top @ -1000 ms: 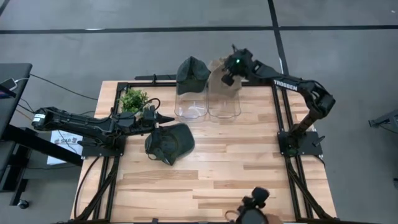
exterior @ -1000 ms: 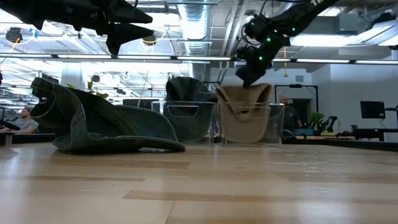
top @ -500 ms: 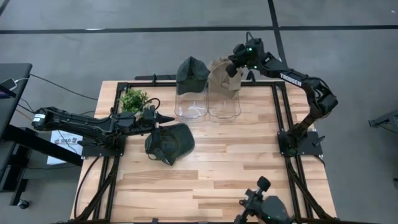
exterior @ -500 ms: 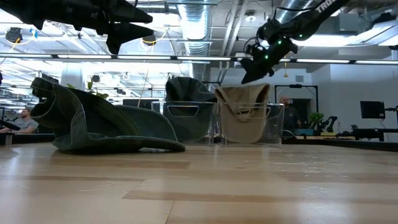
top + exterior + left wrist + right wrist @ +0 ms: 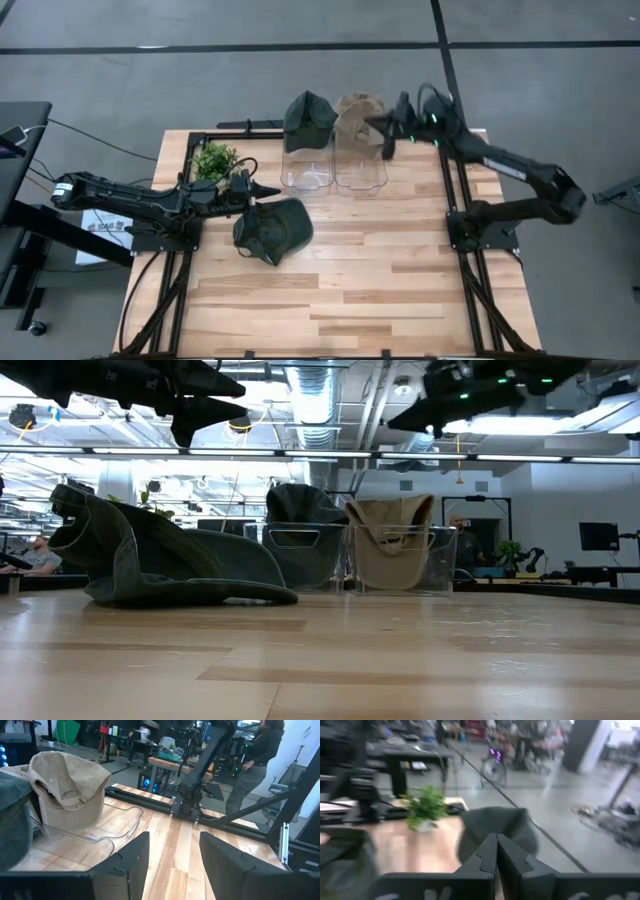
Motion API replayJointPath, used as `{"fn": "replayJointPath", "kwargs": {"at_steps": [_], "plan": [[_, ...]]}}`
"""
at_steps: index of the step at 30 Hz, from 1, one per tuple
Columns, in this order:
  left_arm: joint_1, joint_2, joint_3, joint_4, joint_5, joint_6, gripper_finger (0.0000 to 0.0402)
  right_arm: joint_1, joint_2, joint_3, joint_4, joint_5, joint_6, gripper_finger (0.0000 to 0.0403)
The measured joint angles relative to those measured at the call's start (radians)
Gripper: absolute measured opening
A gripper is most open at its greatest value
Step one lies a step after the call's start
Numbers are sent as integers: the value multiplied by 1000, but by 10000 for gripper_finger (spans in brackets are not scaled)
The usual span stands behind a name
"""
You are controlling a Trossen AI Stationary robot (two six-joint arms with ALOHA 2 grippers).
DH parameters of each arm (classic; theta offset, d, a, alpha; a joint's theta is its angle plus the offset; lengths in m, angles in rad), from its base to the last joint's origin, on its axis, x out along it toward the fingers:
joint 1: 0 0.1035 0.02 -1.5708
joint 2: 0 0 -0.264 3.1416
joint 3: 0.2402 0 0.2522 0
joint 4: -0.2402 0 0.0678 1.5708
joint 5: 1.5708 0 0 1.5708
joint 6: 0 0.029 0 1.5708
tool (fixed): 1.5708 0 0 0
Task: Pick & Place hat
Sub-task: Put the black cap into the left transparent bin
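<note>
A dark green hat (image 5: 272,230) lies on the wooden table, its brim flat on the wood (image 5: 160,565). A second dark green hat (image 5: 308,115) sits in the left clear bin. A tan hat (image 5: 356,115) sits in the right clear bin and stands up above its rim (image 5: 392,530). My left gripper (image 5: 272,190) hangs open and level above the table, just beyond the lying hat (image 5: 172,855). My right gripper (image 5: 372,122) is shut and level, high above the tan hat's bin (image 5: 395,425), with nothing between its fingers (image 5: 496,840).
A small potted plant (image 5: 214,160) stands at the table's far left. The two clear bins (image 5: 334,175) stand side by side at the far edge. Black frame rails (image 5: 455,200) run along the table's sides. Bare wood (image 5: 380,270) spreads across the near half.
My right gripper has risen off the top of the tan hat and tipped from pointing down to level, drawing back toward the table's right edge. Its fingers stay shut. The tan hat has stayed in its bin.
</note>
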Motion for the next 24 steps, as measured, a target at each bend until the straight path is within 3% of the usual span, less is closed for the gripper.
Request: {"fn": "replayJointPath", "kwargs": {"at_steps": [5,10,18,24], "plan": [[0,0,0,0,0,0,172,183,-179,-273,152,73,21,0],[0,0,0,2,0,0,172,397,-249,-475,315,149,60,0],[0,0,0,16,0,0,172,655,-103,-586,523,252,105,0],[1,0,0,16,0,0,172,751,105,-585,733,423,51,0]]}}
